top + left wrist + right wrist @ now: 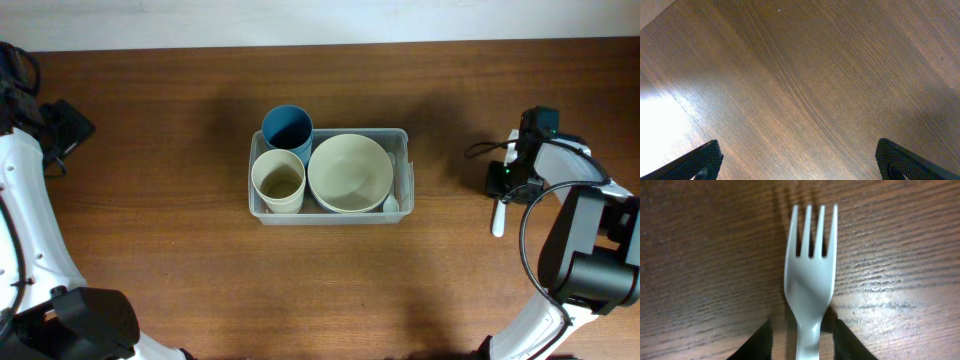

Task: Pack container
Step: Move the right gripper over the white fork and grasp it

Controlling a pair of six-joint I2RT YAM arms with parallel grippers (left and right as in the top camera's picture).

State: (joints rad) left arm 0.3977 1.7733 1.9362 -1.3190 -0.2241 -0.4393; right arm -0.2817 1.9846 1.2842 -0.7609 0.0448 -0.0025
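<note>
The container (330,217) sits at the middle of the tabletop (150,220), well apart from both side edges and a little closer to the far edge than the near one. It is a clear, translucent plastic rectangular bin with rounded corners and a thin rim, its long sides parallel to the far edge. The dark wood shows through its walls. Inside, a wide cream bowl (350,172) fills the right part and a cream cup (278,180) stands upright just left of it. A blue cup (288,128) stands at the container's far-left corner. A white spoon (392,205) lies along the right wall.

Near the right edge of the tabletop, the right end effector (807,345) is closing on the handle of a white fork (810,285), whose tines lie over bare wood. The left end effector (797,160) is near the middle of the left edge, its fingers (705,160) spread wide apart over bare wood.
</note>
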